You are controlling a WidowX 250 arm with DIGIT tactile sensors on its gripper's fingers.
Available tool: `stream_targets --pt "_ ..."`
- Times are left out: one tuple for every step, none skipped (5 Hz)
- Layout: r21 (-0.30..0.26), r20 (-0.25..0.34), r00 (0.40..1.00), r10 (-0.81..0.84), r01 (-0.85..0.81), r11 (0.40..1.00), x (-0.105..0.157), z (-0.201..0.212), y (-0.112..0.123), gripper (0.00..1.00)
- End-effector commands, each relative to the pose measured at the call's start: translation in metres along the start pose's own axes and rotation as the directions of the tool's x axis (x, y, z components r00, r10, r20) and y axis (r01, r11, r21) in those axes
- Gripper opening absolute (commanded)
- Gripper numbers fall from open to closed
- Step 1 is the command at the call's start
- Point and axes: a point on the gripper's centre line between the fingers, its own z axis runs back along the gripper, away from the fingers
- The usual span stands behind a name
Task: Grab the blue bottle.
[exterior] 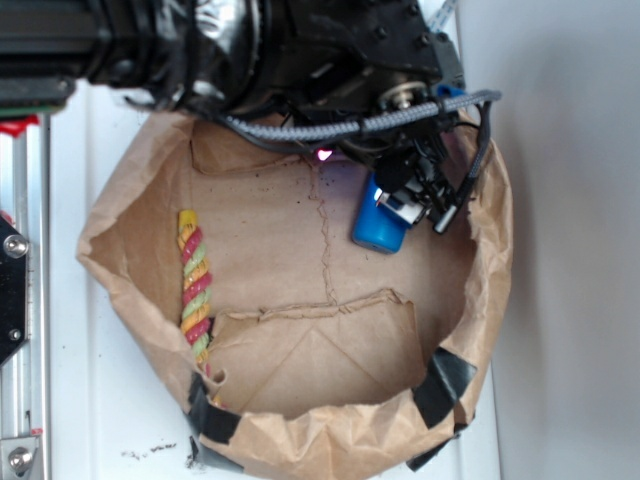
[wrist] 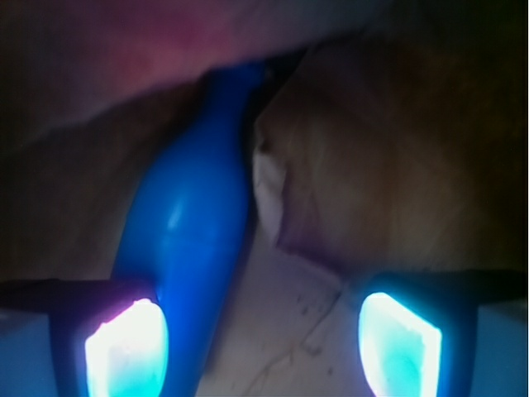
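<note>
The blue bottle (exterior: 378,228) lies on the floor of a brown paper bag (exterior: 130,215), near its back right wall. My gripper (exterior: 412,200) hangs right over the bottle's upper end and hides part of it. In the wrist view the blue bottle (wrist: 188,223) runs from the lower left up toward the top centre, its neck pointing away. My gripper (wrist: 263,343) is open. The left pad (wrist: 126,347) sits against the bottle's body, and the right pad (wrist: 398,343) stands well apart from it over bare paper.
A red-yellow-green twisted stick (exterior: 194,285) lies along the bag's left wall. The bag's crumpled paper wall (wrist: 388,165) rises close on the right of the bottle. Black tape patches (exterior: 445,385) mark the bag's front rim. A metal rail (exterior: 22,300) runs down the left edge.
</note>
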Motion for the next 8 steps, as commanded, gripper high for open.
stream_targets --pt "-0.136 0.030 0.999 -0.015 0.019 0.991 0.019 0.057 0.006 1.00" --pt "-0.140 0.039 0.999 -0.012 0.018 0.990 0.019 0.050 0.002 1.00" --pt "-0.149 0.090 0.996 -0.014 0.027 0.989 0.015 0.029 -0.005 1.00" --pt "-0.174 0.118 0.993 -0.002 0.022 0.984 0.013 0.018 -0.013 1.00" --pt "-0.167 0.134 0.991 0.002 0.021 0.986 0.013 0.010 -0.021 1.00" --pt "-0.101 0.173 0.984 -0.036 0.054 0.993 0.006 -0.010 -0.022 1.00" --pt "-0.033 0.195 0.977 -0.082 0.090 0.995 -0.002 -0.027 -0.020 1.00" --pt "-0.022 0.213 0.973 -0.091 0.098 0.995 -0.005 -0.030 -0.015 0.00"
